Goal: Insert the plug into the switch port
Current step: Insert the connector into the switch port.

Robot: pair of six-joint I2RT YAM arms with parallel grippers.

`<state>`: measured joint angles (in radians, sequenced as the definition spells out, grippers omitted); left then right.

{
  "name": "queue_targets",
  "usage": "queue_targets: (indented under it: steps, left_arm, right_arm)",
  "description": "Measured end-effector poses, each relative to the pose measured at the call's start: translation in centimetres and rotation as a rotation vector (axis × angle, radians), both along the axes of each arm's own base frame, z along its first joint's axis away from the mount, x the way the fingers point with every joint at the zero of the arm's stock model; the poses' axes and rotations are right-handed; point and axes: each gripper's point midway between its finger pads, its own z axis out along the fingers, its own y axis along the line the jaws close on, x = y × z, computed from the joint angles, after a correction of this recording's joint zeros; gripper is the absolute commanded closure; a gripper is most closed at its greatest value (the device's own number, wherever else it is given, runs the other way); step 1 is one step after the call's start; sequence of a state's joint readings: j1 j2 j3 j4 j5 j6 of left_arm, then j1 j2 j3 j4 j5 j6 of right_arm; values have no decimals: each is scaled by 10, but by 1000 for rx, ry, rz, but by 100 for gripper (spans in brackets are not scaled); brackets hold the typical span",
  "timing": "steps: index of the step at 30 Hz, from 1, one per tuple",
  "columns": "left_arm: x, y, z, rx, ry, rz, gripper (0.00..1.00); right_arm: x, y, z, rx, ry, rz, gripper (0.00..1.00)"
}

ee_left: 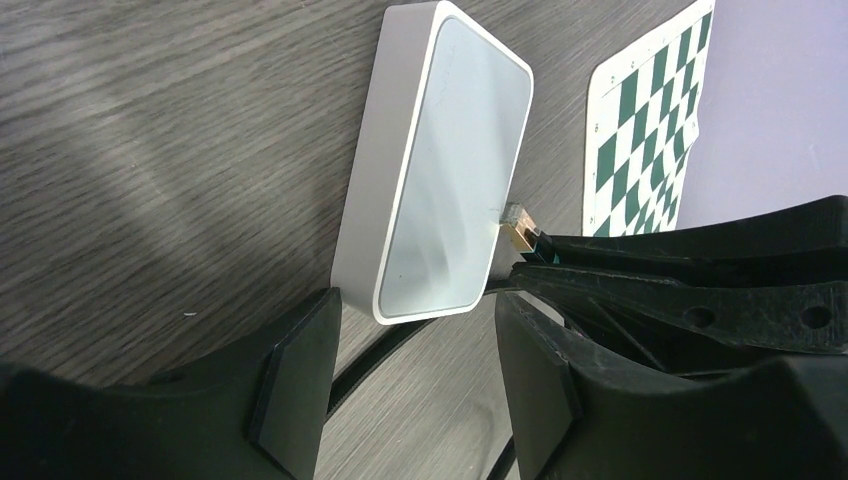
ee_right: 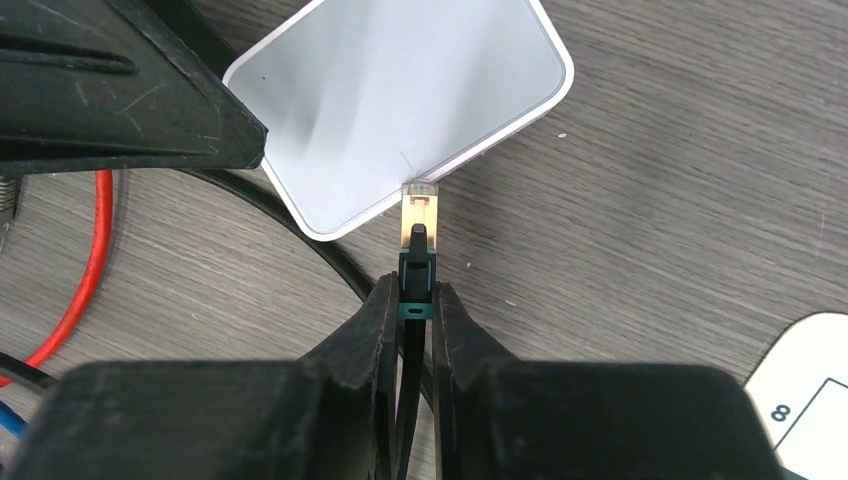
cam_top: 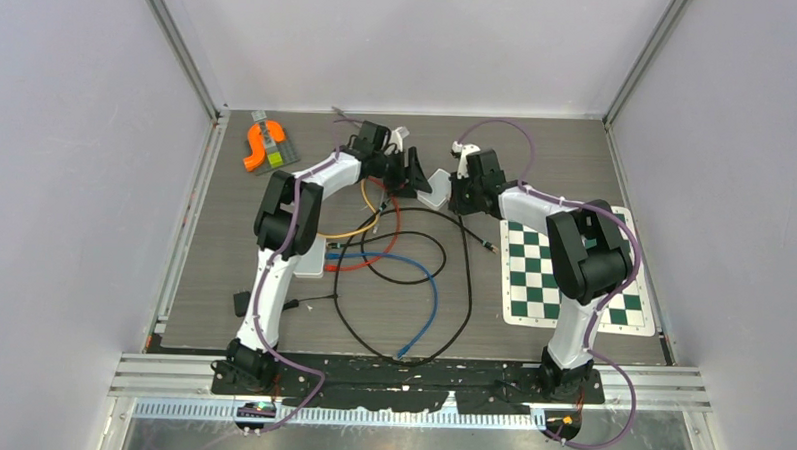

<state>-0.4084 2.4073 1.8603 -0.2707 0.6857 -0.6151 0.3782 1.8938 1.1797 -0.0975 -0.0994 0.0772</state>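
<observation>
The plug (ee_right: pixel 419 222), a small clear connector on a dark boot, has its tip against the side of the white switch (ee_right: pixel 400 100). The port is hidden beneath the top face, so I cannot tell whether the two are lined up. The right hand (ee_right: pixel 415 305) is clamped on the boot just behind the clip. That is a sound hold, since the plastic looks light and stiff and the latch fragile. The switch looks light and smooth, so it would probably slide on the bench (ee_right: pixel 680 180). The left hand (ee_left: pixel 410 375) gapes wide and empty at the switch's near corner. A black cable (ee_right: pixel 300 235) runs along the switch's edge, and a red cable (ee_right: pixel 85 270) lies close by.
</observation>
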Motion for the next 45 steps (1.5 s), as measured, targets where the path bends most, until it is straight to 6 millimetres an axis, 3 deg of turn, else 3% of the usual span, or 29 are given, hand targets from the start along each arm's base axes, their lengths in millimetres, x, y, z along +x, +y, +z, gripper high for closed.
queue_targets:
  steps: [16, 25, 45]
  left_arm:
    - [3, -3, 1, -20, 12, 14, 39]
    - [17, -5, 10, -31, -7, 42, 40]
    - [13, -4, 4, -91, 25, 8, 39]
  right_arm:
    - [-19, -14, -17, -44, 68, -45, 95]
    - [-15, -3, -17, 7, 5, 12, 95]
    - [-16, 12, -15, 66, -45, 91, 95]
